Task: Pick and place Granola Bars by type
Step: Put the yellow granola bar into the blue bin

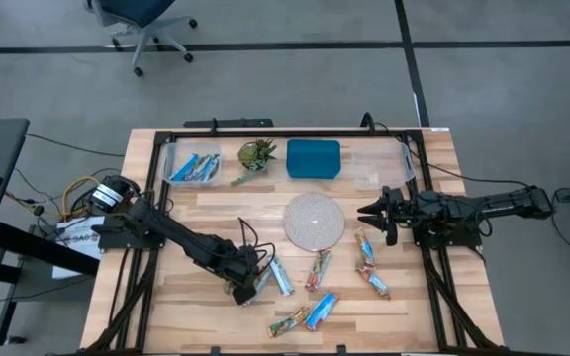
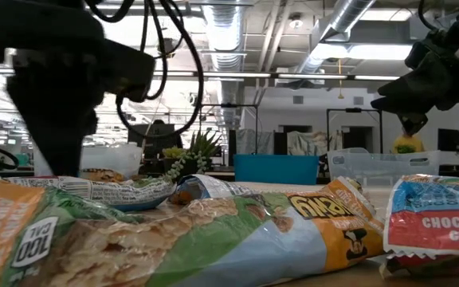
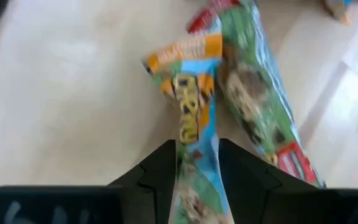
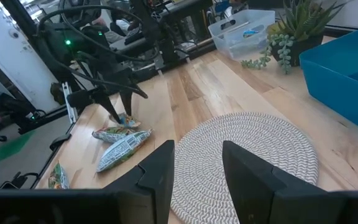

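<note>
The left hand (image 3: 197, 165) is set down on the wooden surface (image 3: 55, 93), its fingers (image 3: 160, 171) narrowly parted around one granola bar (image 3: 194, 118) (orange, blue and green wrapper). A second bar (image 3: 253, 93) lies just beside it. The right hand (image 1: 379, 216) is held open above the surface.

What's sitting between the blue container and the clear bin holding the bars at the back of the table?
The green plant lies between the blue container and the clear bin, as the high view shows.
</note>
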